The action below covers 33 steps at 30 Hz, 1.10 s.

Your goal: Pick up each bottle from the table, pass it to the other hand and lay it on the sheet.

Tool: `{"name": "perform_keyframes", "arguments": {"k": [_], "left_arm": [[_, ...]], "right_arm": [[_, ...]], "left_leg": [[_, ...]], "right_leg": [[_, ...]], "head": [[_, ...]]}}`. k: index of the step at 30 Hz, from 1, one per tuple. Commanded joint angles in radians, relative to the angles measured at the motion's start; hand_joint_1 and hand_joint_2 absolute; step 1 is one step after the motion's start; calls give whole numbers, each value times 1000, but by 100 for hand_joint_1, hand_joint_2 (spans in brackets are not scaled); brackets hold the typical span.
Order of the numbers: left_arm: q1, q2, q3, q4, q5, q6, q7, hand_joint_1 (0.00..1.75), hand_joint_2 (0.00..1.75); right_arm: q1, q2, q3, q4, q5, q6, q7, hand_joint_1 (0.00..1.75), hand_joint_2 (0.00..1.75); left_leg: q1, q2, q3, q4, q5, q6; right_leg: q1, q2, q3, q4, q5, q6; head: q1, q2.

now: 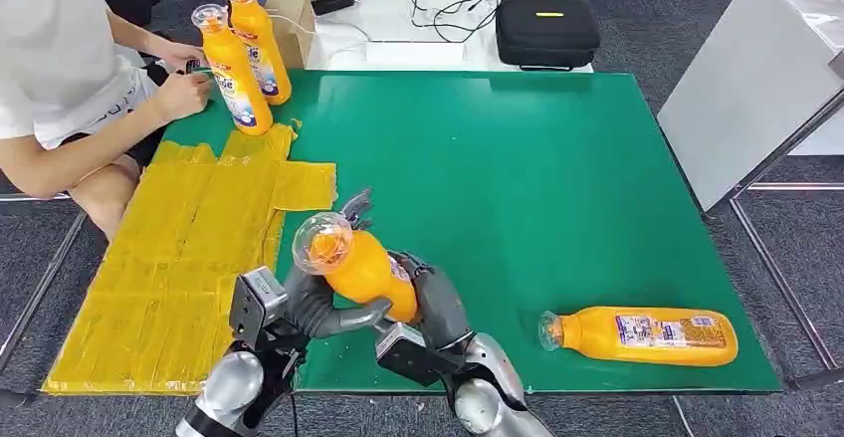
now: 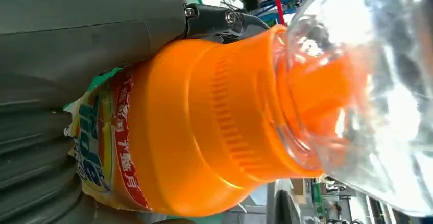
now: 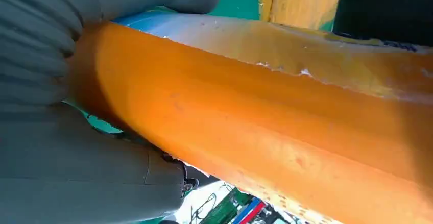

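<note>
Between our two hands, just above the near edge of the green worktop [image 1: 557,168], we hold an orange bottle [image 1: 363,268] tilted with its clear cap up and toward the yellow sheet [image 1: 189,248]. Our left hand [image 1: 309,303] wraps the bottle from the sheet side, thumb under its body; our right hand [image 1: 438,303] closes round its lower end. Both seem to grip at once, so we judge the handover is midway.

The risk we see is one hand letting go before the other has a firm hold: the smooth, rounded body could slide or roll out and drop to the worktop short of the sheet. A twist between the two grips could also tip it.

Both forearms rise from below, wrists turned inward toward each other. A second bottle [image 1: 642,335] lies well off to the right of our right hand; two more bottles [image 1: 244,54] stand beyond the sheet beside a seated person [image 1: 70,69].
</note>
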Motion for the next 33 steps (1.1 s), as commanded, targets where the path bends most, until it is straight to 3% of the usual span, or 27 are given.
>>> {"name": "perform_keyframes", "arguments": {"k": [1,9,10,11,31,32,33], "left_arm": [[-25,8,-35,63,-2,-1,3,0,175],[-23,-3,-15,73,29,8,2,0,175],[-21,-4,-11,68,35,10,-1,94,175],[-18,-6,-4,63,49,12,-4,175,175],[26,-16,17,24,86,61,-26,175,175],[38,-17,23,7,81,83,-32,175,175],[38,-17,23,7,81,83,-32,175,175]], "right_arm": [[-33,-12,30,27,-4,4,-2,175,175],[-41,-7,42,57,-7,13,2,175,175],[-43,-7,43,61,-8,13,2,175,175],[-45,-7,43,66,-8,12,3,175,175],[-8,-21,5,19,-38,-19,-7,175,175],[5,-22,-5,-2,-49,-25,-11,164,175],[5,-22,-5,-2,-49,-25,-11,164,175]], "left_leg": [[1,4,5,1,-3,-2],[1,3,5,1,-2,-2],[1,3,3,0,-2,-2],[1,2,3,0,-1,-2],[1,3,4,0,-2,-2],[1,3,5,0,-3,-2],[1,3,5,0,-3,-2]], "right_leg": [[1,1,6,-1,-2,-1],[1,1,5,-1,-2,-1],[1,1,4,-1,-1,-1],[1,1,3,-1,-1,-1],[1,1,5,-1,-2,-1],[1,1,5,-1,-2,-1],[1,1,5,-1,-2,-1]], "head": [[0,0],[0,0],[0,0],[0,0],[0,0],[0,0],[0,0]]}}
